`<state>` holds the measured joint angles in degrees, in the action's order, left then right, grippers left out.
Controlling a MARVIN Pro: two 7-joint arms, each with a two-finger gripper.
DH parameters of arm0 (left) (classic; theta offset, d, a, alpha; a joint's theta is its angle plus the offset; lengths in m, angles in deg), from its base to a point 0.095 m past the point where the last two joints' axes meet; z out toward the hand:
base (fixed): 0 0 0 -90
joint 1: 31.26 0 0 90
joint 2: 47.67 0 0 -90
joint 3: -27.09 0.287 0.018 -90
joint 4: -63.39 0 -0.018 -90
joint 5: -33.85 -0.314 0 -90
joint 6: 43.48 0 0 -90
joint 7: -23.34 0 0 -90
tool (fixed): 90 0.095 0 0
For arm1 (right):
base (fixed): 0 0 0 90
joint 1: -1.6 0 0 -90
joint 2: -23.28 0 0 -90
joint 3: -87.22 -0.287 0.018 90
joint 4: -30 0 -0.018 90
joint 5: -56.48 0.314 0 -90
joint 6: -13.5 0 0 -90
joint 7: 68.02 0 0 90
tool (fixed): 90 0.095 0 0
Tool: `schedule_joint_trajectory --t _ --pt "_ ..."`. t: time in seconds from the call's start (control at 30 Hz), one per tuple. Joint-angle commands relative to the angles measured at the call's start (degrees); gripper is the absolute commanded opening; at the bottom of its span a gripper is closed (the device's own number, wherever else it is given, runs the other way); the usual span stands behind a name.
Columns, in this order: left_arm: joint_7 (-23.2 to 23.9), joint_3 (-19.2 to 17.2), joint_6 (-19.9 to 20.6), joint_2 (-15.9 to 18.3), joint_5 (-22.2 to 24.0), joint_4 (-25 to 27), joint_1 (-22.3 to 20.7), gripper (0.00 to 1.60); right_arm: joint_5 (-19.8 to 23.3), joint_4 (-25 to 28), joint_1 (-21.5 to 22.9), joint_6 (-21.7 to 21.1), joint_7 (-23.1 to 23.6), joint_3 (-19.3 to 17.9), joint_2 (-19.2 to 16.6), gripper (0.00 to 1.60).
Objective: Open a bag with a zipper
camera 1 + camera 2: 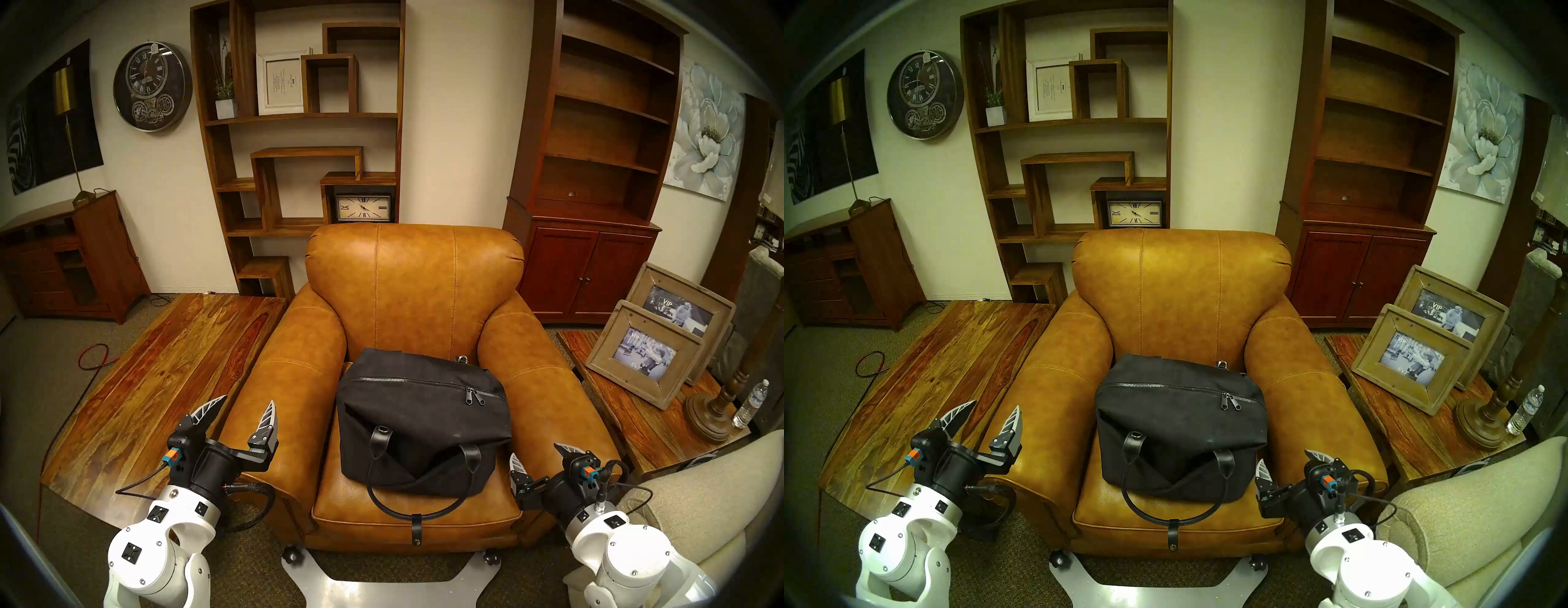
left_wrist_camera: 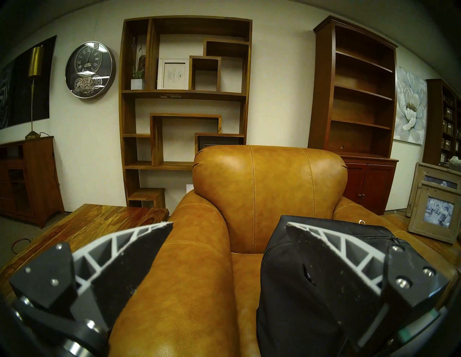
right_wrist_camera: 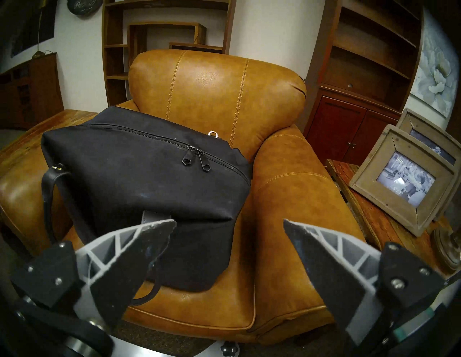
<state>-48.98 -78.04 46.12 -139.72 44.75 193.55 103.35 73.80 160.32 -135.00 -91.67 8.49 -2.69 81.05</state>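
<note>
Our left gripper [image 1: 246, 409] hangs spread wide over the armchair [image 1: 407, 276] arm, holding nothing. Our right gripper [image 1: 541, 454] gapes empty beside the zipped bag [image 1: 424, 420].

One black bag [image 1: 424, 418] sits on one tan armchair [image 1: 413, 280], with one zipper [image 1: 420, 381] carrying two pull tabs [image 1: 475, 397]. Two clocks [image 1: 152, 88], two bookcases [image 1: 305, 127], and two wooden picture frames [image 1: 645, 354] at right.
</note>
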Motion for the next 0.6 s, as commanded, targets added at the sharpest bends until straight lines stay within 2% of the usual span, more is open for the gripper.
schedule_joint_trajectory --t 0.0,0.03,0.07,0.13,0.17,0.23,0.3,0.33,0.57 --pt "0.1 0.0 -0.2 0.1 0.0 1.0 -0.2 1.6 1.1 -0.7 6.6 -1.0 3.1 -0.6 -2.3 1.6" --pt "0.1 0.0 -0.2 0.1 0.0 1.0 -0.2 1.6 1.3 -1.3 7.8 -1.7 3.5 -0.4 -2.5 1.6" --pt "0.1 0.0 -0.2 0.1 0.0 0.9 -0.2 1.6 1.7 -1.1 7.1 -1.9 4.1 -1.0 -2.9 1.6" --pt "0.1 0.0 -0.2 0.1 0.0 0.9 -0.2 1.6 1.5 -2.6 10.0 -3.9 4.7 -0.3 -3.6 1.6" --pt "0.1 0.0 -0.2 0.1 0.0 0.9 -0.2 1.6 1.6 -2.0 8.6 -3.7 4.9 -0.9 -3.9 1.6" --pt "0.1 0.0 -0.2 0.1 0.0 1.0 -0.2 1.6 1.8 -3.4 11.7 -5.1 5.4 0.3 -3.8 1.6" --pt "0.1 0.0 -0.2 0.1 0.0 1.0 -0.2 1.6 2.0 -3.0 10.8 -5.3 5.8 -0.3 -4.1 1.6" --pt "0.1 0.0 -0.2 0.1 0.0 1.0 -0.2 1.6 2.1 -3.7 12.5 -6.0 6.0 0.5 -3.9 1.6" --pt "0.1 0.0 -0.2 0.1 0.0 1.0 -0.2 1.6 2.5 -5.6 16.2 -8.4 6.7 2.1 -3.0 1.6"
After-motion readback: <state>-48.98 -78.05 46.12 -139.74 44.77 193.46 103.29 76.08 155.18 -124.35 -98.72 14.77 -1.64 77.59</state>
